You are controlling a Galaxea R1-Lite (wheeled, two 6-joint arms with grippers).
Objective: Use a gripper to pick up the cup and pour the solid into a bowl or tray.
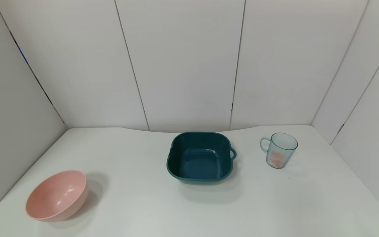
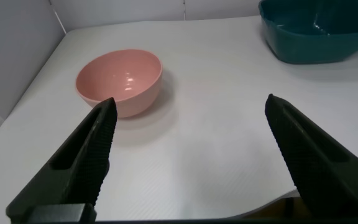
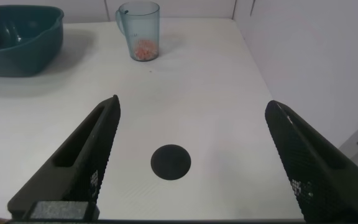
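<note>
The light-blue cup point(image 1: 279, 150) stands upright at the right of the white table, its handle toward the tray. Orange-red and white pieces point(image 1: 276, 159) lie in its bottom. It also shows in the right wrist view point(image 3: 139, 30) with the pieces point(image 3: 144, 49) inside. The dark teal tray point(image 1: 200, 156) sits empty at mid-table, its handle loop toward the cup; it shows in the left wrist view point(image 2: 319, 28) and the right wrist view point(image 3: 17, 38). Neither gripper shows in the head view. My left gripper point(image 2: 190, 109) is open and empty near the table's front. My right gripper point(image 3: 192, 109) is open and empty, well short of the cup.
A round pink bowl point(image 1: 58, 195) sits empty at the front left, also in the left wrist view point(image 2: 119, 79). A black round spot point(image 3: 171, 162) marks the table under my right gripper. White wall panels enclose the table at the back and both sides.
</note>
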